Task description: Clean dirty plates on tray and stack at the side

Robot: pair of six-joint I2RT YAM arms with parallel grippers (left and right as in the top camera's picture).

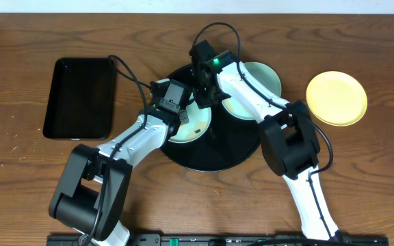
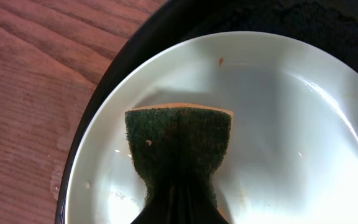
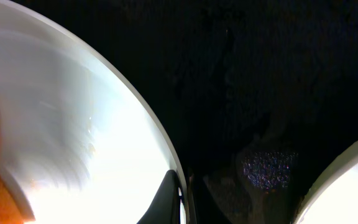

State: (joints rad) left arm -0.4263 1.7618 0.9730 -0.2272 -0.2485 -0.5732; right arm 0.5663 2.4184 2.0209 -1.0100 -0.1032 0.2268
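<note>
Tray [image 1: 217,152], black and round, is sitting on the table [image 1: 19,178]. Yellow plate [image 1: 336,98] is lying off the tray to its right, looking clean: likely one done, nothing stacked yet. Rear mint plate [image 1: 264,76] is waiting on the tray's back right. Front mint plate [image 1: 197,130] is getting scrubbed at the tray's left, a few specks showing. Right end effector [image 3: 178,198] is pinching its rim; left end effector [image 2: 179,214] is clamping a green sponge [image 2: 179,146].

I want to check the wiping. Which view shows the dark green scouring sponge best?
Left wrist view: the dark green scouring sponge lies central on the pale round plate. Overhead, the left gripper covers it. Right wrist shows only a blurred orange edge.
</note>
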